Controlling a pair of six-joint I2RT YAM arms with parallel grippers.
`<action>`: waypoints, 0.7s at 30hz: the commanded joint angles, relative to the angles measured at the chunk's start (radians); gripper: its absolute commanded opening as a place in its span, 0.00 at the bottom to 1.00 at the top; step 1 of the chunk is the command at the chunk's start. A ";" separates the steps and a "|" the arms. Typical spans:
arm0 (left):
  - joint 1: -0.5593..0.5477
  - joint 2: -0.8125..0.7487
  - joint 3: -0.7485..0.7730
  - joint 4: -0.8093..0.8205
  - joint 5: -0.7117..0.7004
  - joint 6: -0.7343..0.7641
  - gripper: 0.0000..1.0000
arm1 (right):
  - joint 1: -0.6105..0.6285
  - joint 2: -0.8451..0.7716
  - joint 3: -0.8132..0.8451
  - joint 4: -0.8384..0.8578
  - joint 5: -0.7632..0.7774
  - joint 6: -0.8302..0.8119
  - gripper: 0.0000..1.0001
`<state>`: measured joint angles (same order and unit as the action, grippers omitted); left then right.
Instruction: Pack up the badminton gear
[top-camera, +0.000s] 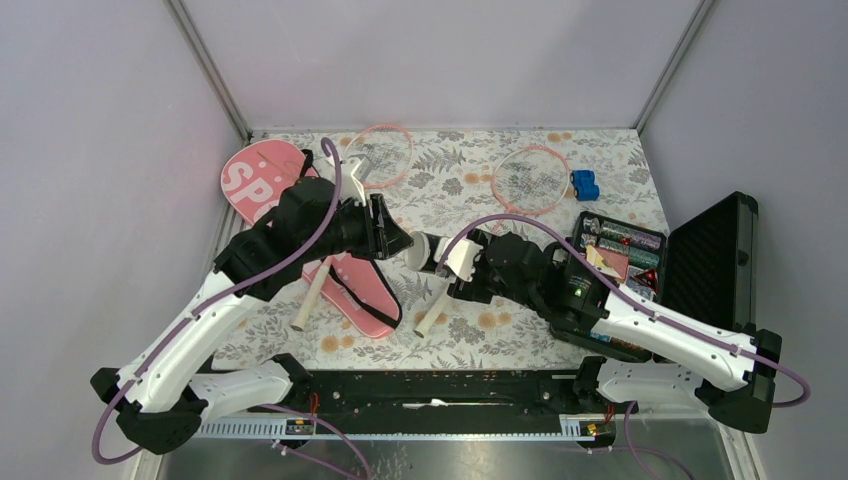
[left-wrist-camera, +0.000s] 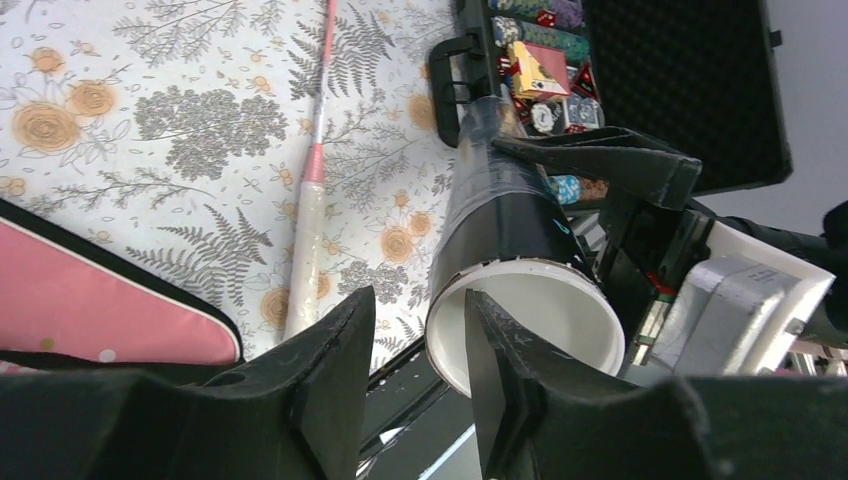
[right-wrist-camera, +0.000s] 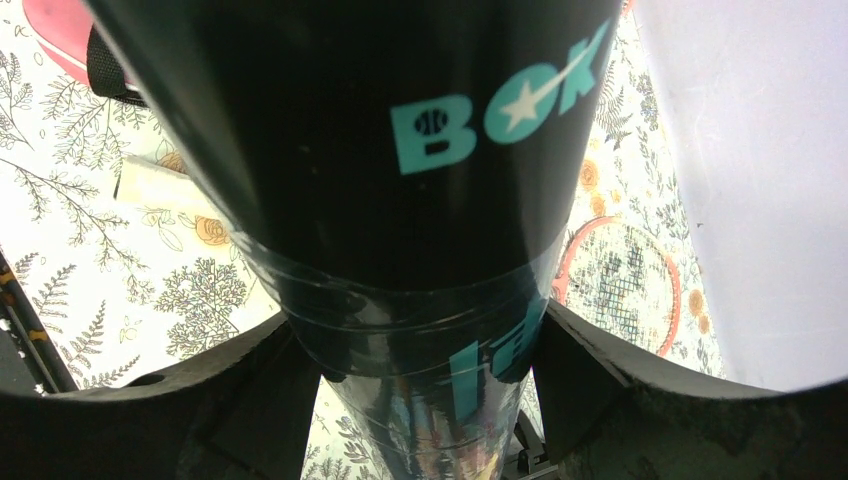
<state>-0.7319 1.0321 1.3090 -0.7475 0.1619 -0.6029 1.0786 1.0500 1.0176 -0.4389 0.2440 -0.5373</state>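
At table centre, right gripper holds the black tube tilted, jaws clamped round its body. Left gripper sits at the tube's white open mouth, jaws spread, pinching nothing (no shuttlecocks visible anywhere). One racket head lies at 12 o'clock, other racket at 1 o'clock. Pink bag lies flat at 10 o'clock. Judged early: nothing bagged yet.
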 joint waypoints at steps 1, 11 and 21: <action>-0.021 0.038 0.029 -0.022 -0.096 0.015 0.42 | 0.011 -0.011 0.044 0.155 -0.075 -0.030 0.28; -0.032 0.065 0.066 -0.069 -0.110 -0.019 0.46 | 0.011 0.047 0.088 0.138 -0.071 -0.060 0.27; -0.037 -0.014 0.009 -0.035 0.032 -0.059 0.51 | 0.011 0.058 0.078 0.152 -0.094 -0.027 0.27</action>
<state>-0.7593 1.0336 1.3460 -0.8463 0.1127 -0.6422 1.0733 1.1122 1.0256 -0.4274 0.1879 -0.5514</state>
